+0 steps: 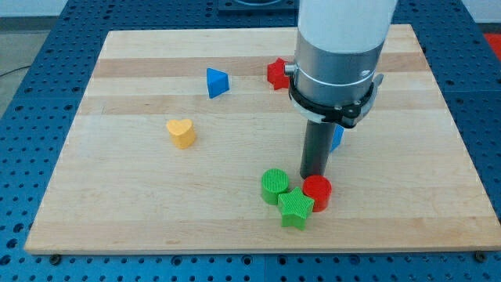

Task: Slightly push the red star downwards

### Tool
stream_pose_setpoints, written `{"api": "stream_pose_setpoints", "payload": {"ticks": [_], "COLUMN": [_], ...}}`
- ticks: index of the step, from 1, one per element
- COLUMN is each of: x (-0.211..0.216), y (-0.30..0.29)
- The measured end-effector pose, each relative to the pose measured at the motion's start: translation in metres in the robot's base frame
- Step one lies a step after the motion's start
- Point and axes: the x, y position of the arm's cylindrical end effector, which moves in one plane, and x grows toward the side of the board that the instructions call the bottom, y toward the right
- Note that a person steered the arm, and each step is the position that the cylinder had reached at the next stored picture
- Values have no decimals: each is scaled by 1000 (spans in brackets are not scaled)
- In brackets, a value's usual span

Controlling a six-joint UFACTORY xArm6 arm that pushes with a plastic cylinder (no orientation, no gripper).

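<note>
Just below frame centre, my tip [315, 175] touches the red cylinder's [318, 191] top edge; the red star [276, 74] sits well above, partly hidden. No jaws here.

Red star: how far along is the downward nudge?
Done: nothing that shows; the red star sits near the board's top edge, partly hidden by the arm. In hand: my tip is far below it, beside the red cylinder. Left: reaching above the star and pushing down.
</note>
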Motion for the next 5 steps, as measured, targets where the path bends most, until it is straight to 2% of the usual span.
{"api": "stream_pose_setpoints", "payload": {"ticks": [2, 3, 4, 5], "x": [-2, -16, -42, -89], "y": [-1, -40, -87, -96]}}
